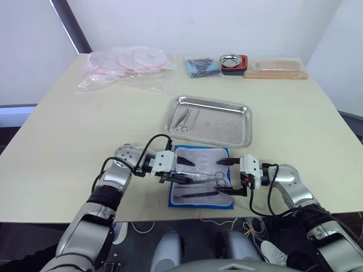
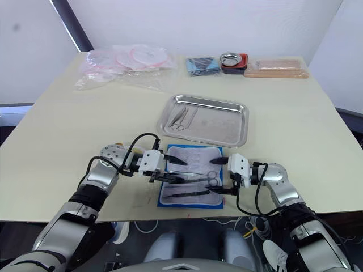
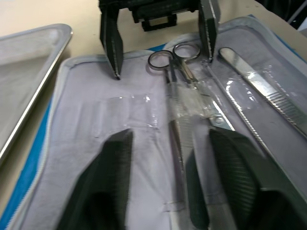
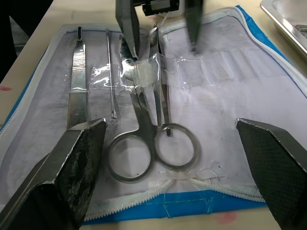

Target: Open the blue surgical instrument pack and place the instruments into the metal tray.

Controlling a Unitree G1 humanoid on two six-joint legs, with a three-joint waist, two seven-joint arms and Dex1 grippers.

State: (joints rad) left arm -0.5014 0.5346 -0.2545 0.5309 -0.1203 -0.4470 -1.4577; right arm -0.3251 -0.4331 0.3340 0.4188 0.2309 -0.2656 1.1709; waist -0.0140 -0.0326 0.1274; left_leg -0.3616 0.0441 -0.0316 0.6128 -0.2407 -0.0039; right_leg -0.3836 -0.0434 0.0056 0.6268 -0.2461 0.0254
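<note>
1. The left pincer (image 1: 177,170) is half open and closing, its two black fingers spread apart and grasping nothing; it hangs low over the left half of the blue surgical instrument pack (image 1: 202,177), fingertips pointing toward the other arm.
2. The right pincer (image 1: 229,176) is released, fingers wide apart and empty, over the right half of the pack, facing the left one.
3. In the right wrist view the scissors (image 4: 146,133) lie between the spread fingers (image 4: 72,167), ring handles nearest the camera, blades running under a clear plastic strap (image 4: 144,74) toward the left pincer's fingertips.
4. Beside the scissors, still in the pack, lie a flat broad pair of tweezers (image 4: 76,86) and a thin probe-like tool (image 4: 111,81); whether either fingertip touches an instrument I cannot tell.
5. The pack lies unfolded flat on the tabletop (image 1: 68,141) near its front edge, pale grey lining up, blue border and zip edge showing all round.
6. Just beyond the pack stands the metal tray (image 1: 227,133), close to it but apart, with two slim instruments (image 1: 185,119) lying in its left end; the rest of its floor is bare steel.
7. Along the far side of the tabletop lie clear plastic bags with pink-rimmed contents (image 1: 127,65), a dark blue cloth bundle (image 1: 201,67), a small steel bowl on a red-black base (image 1: 232,61) and a flat tan block (image 1: 277,69).
</note>
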